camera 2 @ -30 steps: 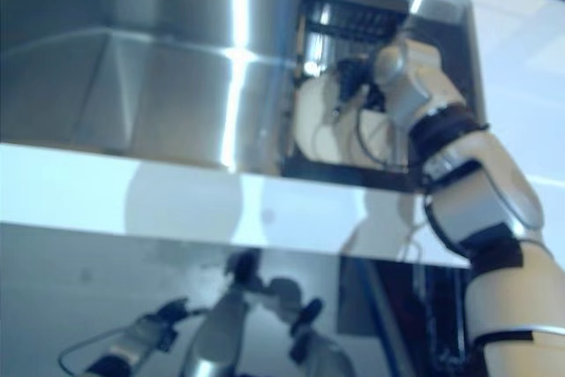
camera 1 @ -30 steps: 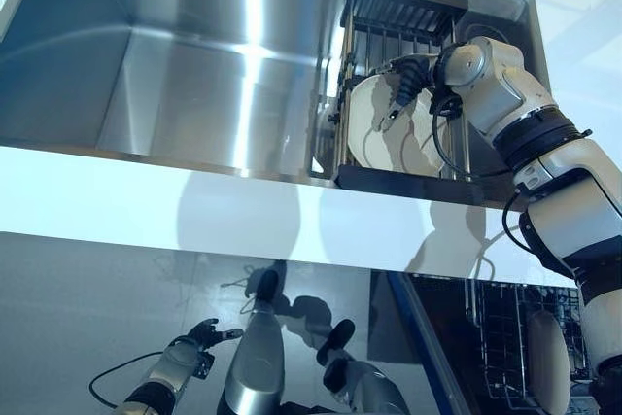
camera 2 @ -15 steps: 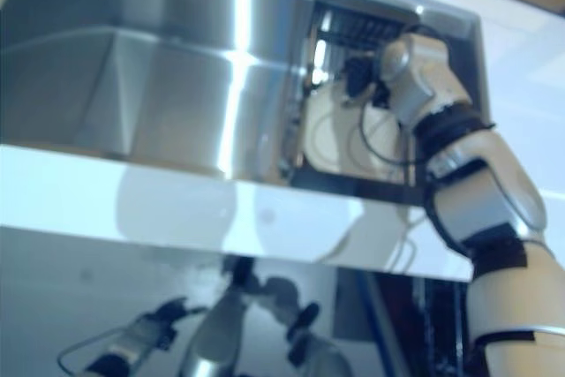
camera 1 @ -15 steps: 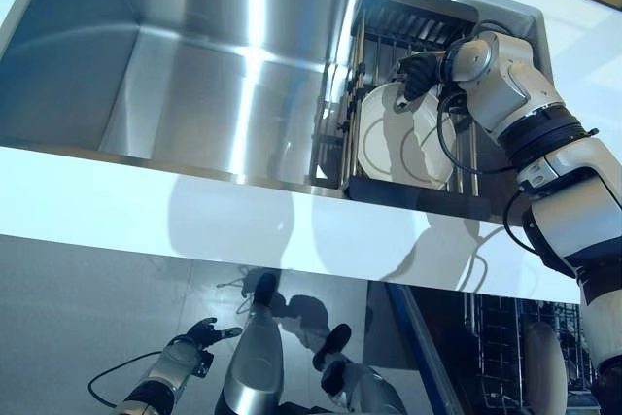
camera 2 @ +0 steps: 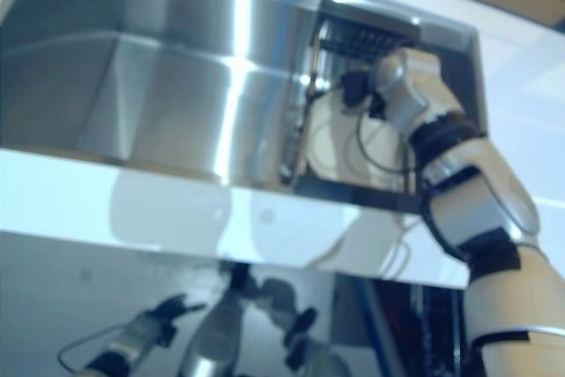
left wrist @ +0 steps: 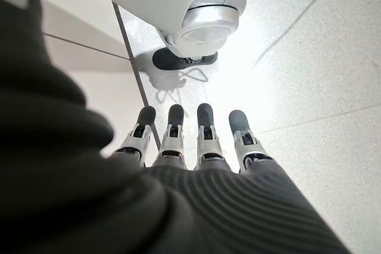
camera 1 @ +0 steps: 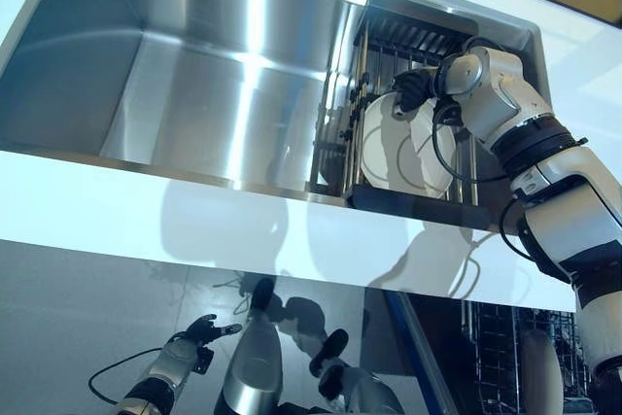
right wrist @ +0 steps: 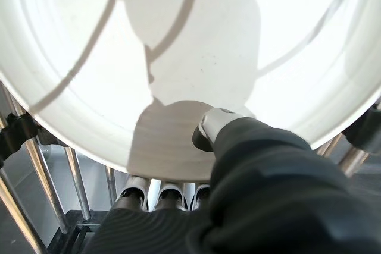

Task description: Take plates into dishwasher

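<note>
A white plate (camera 1: 403,153) lies nearly flat, face up, in the dark wire rack (camera 1: 413,31) at the right end of the sink. My right hand (camera 1: 412,90) is at the plate's far rim. In the right wrist view the plate (right wrist: 178,40) fills the picture, my thumb (right wrist: 217,124) presses on its face and the fingers (right wrist: 161,194) reach behind its edge, so the hand pinches it. My left hand (camera 1: 190,335) hangs low near the floor, fingers (left wrist: 202,138) straight and holding nothing.
The steel sink basin (camera 1: 194,75) lies left of the rack. A white counter edge (camera 1: 146,211) runs across in front. Below at the right, the open dishwasher's wire basket (camera 1: 496,337) holds a pale plate (camera 1: 542,376).
My right hand has shifted from the plate's face to its far rim and closed on it. The camera view has moved a little; the left hand stays put.
</note>
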Available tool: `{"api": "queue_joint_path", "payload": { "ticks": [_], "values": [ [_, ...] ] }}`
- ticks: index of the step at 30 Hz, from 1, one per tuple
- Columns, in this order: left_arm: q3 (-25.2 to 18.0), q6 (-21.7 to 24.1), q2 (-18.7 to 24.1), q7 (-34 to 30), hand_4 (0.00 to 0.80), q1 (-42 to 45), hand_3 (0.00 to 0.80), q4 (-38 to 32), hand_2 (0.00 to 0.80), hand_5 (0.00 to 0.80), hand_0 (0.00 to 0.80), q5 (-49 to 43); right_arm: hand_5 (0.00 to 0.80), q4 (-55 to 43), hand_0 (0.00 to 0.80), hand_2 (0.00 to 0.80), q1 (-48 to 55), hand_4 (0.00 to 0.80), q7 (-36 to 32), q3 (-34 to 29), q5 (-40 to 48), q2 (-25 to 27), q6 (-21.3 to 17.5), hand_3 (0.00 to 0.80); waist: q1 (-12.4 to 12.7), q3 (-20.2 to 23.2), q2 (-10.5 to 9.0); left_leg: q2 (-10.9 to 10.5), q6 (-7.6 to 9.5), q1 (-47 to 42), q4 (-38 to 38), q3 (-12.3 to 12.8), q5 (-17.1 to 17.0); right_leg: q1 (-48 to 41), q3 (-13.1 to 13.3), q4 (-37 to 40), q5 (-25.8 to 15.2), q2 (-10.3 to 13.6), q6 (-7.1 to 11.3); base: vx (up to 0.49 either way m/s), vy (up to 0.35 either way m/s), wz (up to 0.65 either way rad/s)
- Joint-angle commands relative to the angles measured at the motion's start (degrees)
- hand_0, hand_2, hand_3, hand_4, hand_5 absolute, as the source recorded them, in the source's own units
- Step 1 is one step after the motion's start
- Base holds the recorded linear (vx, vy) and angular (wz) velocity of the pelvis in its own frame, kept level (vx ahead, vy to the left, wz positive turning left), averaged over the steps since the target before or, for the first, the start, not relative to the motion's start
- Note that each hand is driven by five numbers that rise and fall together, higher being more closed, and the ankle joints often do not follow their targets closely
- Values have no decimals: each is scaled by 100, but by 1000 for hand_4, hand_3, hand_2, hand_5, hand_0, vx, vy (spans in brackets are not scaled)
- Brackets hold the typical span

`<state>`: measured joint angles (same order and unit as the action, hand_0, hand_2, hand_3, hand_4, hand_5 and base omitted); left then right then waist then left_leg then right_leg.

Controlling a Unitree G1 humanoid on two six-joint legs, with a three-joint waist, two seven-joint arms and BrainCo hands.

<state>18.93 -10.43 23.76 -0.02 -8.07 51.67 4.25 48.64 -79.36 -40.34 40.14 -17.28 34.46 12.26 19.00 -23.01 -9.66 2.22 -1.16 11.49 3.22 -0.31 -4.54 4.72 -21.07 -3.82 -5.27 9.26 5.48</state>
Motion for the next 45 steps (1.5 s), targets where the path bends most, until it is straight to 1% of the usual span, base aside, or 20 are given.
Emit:
{"api": "queue_joint_path", "payload": {
  "ticks": [1, 13, 17, 22, 25, 28, 34, 39, 43, 45],
  "values": [
    [70, 11, -99, 39, 0, 131, 0, 101, 0, 0, 0, 69, 800, -315, 800, 800, 383, 800, -532, 172, 404, 338, -154, 800, -18, -63, 109, -138, 65, -248, -801, -185, -138, 172, 265, -899, -170, 530, 549, 0, 0, 0],
    [52, 54, -90, 60, 0, 195, 0, 179, 0, 0, 0, -74, 800, -129, 800, 800, 254, 800, -120, 69, 701, 501, -282, 800, -37, 164, -30, -151, 85, -399, -813, -146, -86, -44, 260, -845, -218, 540, 594, -2, -1, -1],
    [37, 47, -98, 97, 0, 256, 0, 249, 0, 0, 0, -127, 800, -35, 800, 800, 207, 800, 132, 36, 915, 618, -406, 800, -67, 304, -88, -153, 96, -508, -822, -121, -52, -156, 256, -812, -237, 537, 602, 1, -8, -7],
    [-22, 84, -104, 117, 0, 359, 0, 350, 0, 0, 0, -213, 800, 15, 800, 800, 165, 800, 181, -13, 1041, 793, -479, 800, -113, 495, -158, -145, 97, -627, -822, -71, -4, -279, 257, -765, -237, 527, 610, 11, -15, -6],
    [-39, 101, -111, 114, 0, 404, 0, 393, 0, 0, 0, -267, 800, 75, 800, 800, 150, 800, 149, -15, 1110, 886, -587, 800, -125, 586, -180, -146, 102, -697, -822, -46, 19, -363, 241, -733, -241, 528, 613, 5, -9, -4],
    [-49, 136, -117, 100, 0, 429, 0, 447, 0, 0, 0, -279, 800, 105, 800, 800, 148, 800, 207, -6, 1154, 900, -635, 800, -140, 645, -173, -148, 106, -750, -822, -31, 30, -402, 229, -724, -241, 532, 613, 0, 2, -6],
    [-31, 183, -137, 91, 0, 468, 0, 546, 0, 0, 0, -333, 800, 198, 800, 800, 60, 800, 558, -14, 1200, 953, -707, 800, -168, 792, -172, -161, 122, -839, -822, 0, 74, -486, 216, -681, -225, 538, 611, -2, 1, -2],
    [-10, 253, -155, 96, 0, 493, 0, 612, 0, 0, 0, -352, 800, 195, 800, 800, -32, 800, 832, -30, 1421, 1000, -721, 800, -173, 881, -163, -174, 141, -910, -822, 23, 100, -556, 186, -672, -217, 550, 604, -2, 1, -10],
    [-11, 240, -159, 93, 0, 516, 0, 625, 0, 0, 0, -421, 800, 176, 800, 800, -41, 800, 1033, -105, 1754, 1054, -822, 800, -177, 926, -161, -179, 148, -949, -822, 25, 125, -562, 164, -693, -238, 569, 612, 0, -3, 1],
    [16, 281, -168, 111, 0, 547, 0, 662, 0, 0, 0, -409, 800, 106, 800, 800, -66, 800, 1190, -180, 2142, 1075, -810, 800, -186, 969, -141, -192, 158, -993, -822, 27, 139, -594, 139, -689, -230, 579, 606, 0, 0, 0]
  ]
}}
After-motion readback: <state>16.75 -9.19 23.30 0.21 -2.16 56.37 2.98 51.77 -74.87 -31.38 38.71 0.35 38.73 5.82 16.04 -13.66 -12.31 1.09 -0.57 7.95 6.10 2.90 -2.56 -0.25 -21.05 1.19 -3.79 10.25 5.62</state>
